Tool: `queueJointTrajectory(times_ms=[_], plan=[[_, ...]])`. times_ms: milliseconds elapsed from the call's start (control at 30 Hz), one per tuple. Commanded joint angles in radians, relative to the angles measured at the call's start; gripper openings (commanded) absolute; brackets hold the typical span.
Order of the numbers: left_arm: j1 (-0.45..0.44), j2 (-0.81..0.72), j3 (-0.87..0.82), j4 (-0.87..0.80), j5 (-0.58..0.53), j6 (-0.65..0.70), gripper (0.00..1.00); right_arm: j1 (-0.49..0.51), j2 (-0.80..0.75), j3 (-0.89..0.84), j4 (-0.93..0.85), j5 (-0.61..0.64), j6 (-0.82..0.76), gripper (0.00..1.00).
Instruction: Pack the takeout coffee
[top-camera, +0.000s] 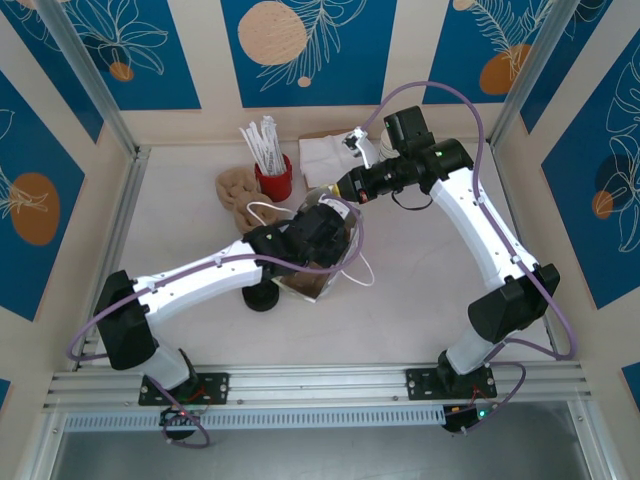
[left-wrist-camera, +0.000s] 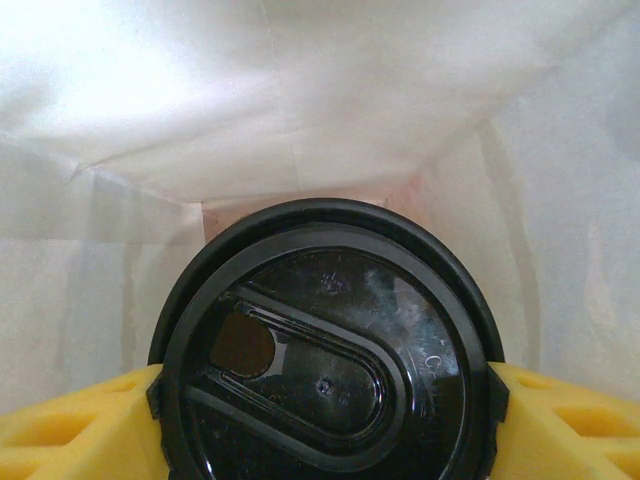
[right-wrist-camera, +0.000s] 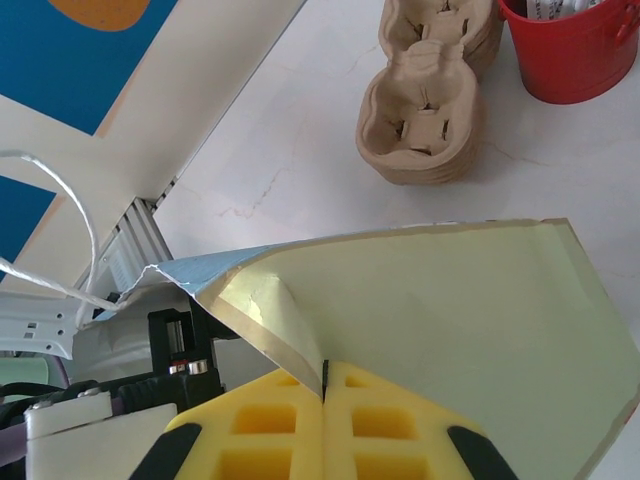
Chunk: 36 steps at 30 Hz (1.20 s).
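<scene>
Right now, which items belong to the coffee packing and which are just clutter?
Job: takeout coffee, paper bag, left gripper (on the coffee), right gripper (on the bag).
Clutter: red cup, cup carriers, napkins, black disc.

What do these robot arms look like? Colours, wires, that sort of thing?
The left arm and right arm are white shells with chunky black joints. A purple cable loops along each. Their pincer pads are yellow blocks with square hollows.

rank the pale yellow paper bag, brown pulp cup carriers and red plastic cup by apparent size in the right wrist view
1. pale yellow paper bag, largest, though nearest the camera
2. brown pulp cup carriers
3. red plastic cup, cut by the frame edge, so that rank is unsure
</scene>
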Motion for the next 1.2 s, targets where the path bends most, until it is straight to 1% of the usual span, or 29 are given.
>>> queueJointTrajectory(times_ms=[0,300,533,1167], plan=[[-0.006,-0.02,-0.016,0.053,-0.021,0.018,0.73,-0.002,-0.005,-0.001,-0.022,-0.081,0.02,0.01],[-0.007,-0.038,-0.034,0.084,-0.048,0.018,0.73,-0.012,0.011,0.01,-0.03,-0.112,0.045,0.01],[-0.006,-0.022,-0.04,0.089,-0.046,0.015,0.73,-0.031,0.018,0.012,-0.025,-0.141,0.062,0.01],[-0.003,0.046,0.03,-0.034,-0.042,-0.038,0.74,-0.037,0.026,0.014,-0.026,-0.147,0.063,0.01]])
